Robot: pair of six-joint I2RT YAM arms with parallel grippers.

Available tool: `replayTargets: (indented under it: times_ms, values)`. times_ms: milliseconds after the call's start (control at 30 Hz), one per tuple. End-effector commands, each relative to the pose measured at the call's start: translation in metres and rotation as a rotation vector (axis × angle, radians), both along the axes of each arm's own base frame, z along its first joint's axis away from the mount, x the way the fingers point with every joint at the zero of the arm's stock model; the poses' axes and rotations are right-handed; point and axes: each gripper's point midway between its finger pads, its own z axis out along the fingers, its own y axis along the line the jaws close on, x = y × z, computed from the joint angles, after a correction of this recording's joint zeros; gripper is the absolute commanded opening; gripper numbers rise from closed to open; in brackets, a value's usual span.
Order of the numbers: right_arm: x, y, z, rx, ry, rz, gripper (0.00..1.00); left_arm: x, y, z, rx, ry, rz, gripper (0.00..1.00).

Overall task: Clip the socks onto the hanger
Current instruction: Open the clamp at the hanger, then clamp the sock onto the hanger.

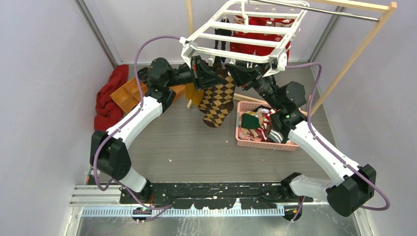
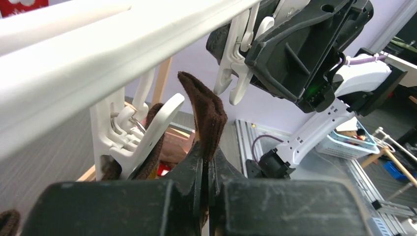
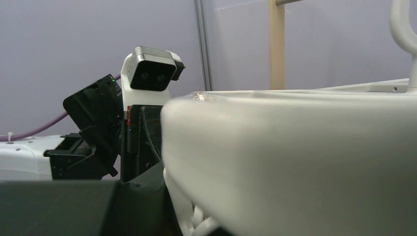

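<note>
The white hanger (image 1: pixel 246 34) hangs from a rod at the back. Under its near edge a brown argyle sock (image 1: pixel 219 101) dangles. My left gripper (image 1: pixel 205 76) is shut on that sock's brown cuff (image 2: pixel 206 113), just below the hanger bar (image 2: pixel 98 49). Beside it a white clip (image 2: pixel 130 132) holds brown fabric. My right gripper (image 1: pixel 236 70) is closed round the top of another white clip (image 2: pixel 235 69), whose lower prongs stand slightly apart. In the right wrist view the hanger frame (image 3: pixel 305 157) fills the right half of the picture; that clip (image 3: pixel 196 219), one finger (image 3: pixel 142 206) and my left gripper also show.
A pink basket (image 1: pixel 290 144) with several socks sits on the right. A red cloth (image 1: pixel 109 98) and a wooden box (image 1: pixel 127 94) lie at the left. Black and red items hang at the hanger's far side (image 1: pixel 255 24). The wooden rack post (image 1: pixel 351 61) slants at the right.
</note>
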Motion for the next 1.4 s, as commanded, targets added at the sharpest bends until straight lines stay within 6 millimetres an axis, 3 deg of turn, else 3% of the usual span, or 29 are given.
replayTargets:
  times_ms: [0,400,1367]
  values:
    - [-0.018,-0.007,0.034,0.045,-0.077,0.023,0.06,-0.011,0.004,0.009,0.039,0.003,-0.080,0.00]
    - [-0.018,-0.004,0.034,0.041,-0.074,0.039,0.06,-0.015,0.005,0.001,0.071,0.033,-0.142,0.00]
    - [-0.024,0.004,0.025,0.017,-0.064,0.093,0.06,-0.022,0.002,0.038,-0.058,0.068,-0.254,0.00]
